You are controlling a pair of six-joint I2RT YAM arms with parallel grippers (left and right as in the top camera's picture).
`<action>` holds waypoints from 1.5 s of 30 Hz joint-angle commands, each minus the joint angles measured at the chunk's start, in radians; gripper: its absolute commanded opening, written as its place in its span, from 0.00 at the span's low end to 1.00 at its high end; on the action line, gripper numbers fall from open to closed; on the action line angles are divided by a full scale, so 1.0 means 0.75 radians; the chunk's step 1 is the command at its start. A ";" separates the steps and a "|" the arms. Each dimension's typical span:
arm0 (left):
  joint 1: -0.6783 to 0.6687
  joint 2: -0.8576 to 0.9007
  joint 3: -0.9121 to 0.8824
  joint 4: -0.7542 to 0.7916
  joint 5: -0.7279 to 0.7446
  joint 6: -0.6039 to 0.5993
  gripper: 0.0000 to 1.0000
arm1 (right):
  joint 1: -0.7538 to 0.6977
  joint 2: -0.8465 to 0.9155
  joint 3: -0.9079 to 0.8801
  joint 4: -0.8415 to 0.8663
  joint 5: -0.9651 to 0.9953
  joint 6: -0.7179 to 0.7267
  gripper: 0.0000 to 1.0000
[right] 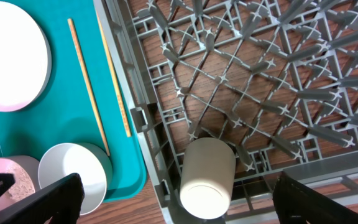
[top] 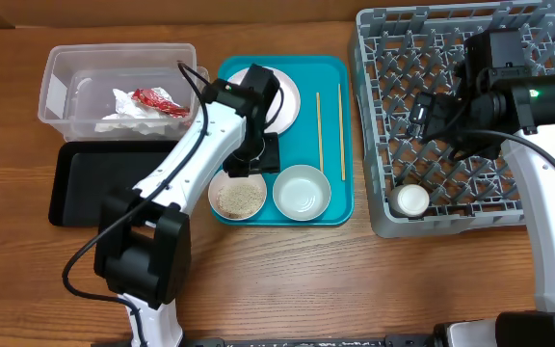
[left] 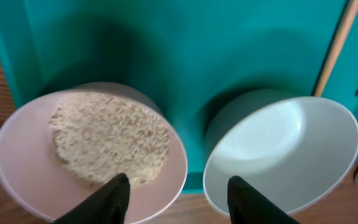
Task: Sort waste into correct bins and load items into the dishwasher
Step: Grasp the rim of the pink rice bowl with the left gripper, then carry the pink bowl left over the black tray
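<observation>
My left gripper [top: 246, 172] is open low over the teal tray [top: 330, 72]. One of its fingers [left: 114, 199] is above the pink bowl [left: 17, 168] of rice grains [left: 107, 137]; the other is over the rim of the empty pale bowl [left: 284, 149], and nothing is held. The white plate [top: 289, 101] and two chopsticks [top: 319, 130] lie on the same tray. My right gripper [right: 182, 200] is wide open above the white cup [right: 207, 177], which stands in the near left corner of the dishwasher rack [top: 451, 224].
The clear tub [top: 66, 67] at the back left holds the red wrapper [top: 159, 100] and crumpled white paper [top: 123, 114]. The black tray [top: 85, 183] lies just in front of it. The left arm hides part of the plate.
</observation>
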 commanded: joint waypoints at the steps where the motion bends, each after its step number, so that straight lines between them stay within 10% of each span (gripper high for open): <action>1: 0.003 -0.006 -0.068 0.054 -0.022 -0.081 0.46 | 0.004 -0.011 0.026 0.005 0.017 -0.005 0.99; 17: -0.004 -0.005 -0.249 0.292 -0.028 -0.111 0.38 | 0.004 -0.011 0.026 0.009 0.017 -0.005 0.99; 33: -0.004 -0.003 -0.288 0.315 -0.022 -0.106 0.04 | 0.004 -0.011 0.026 0.009 0.017 -0.005 0.99; 45: 0.000 -0.004 -0.084 0.111 0.057 -0.014 0.04 | 0.004 -0.011 0.026 0.018 0.018 -0.005 0.99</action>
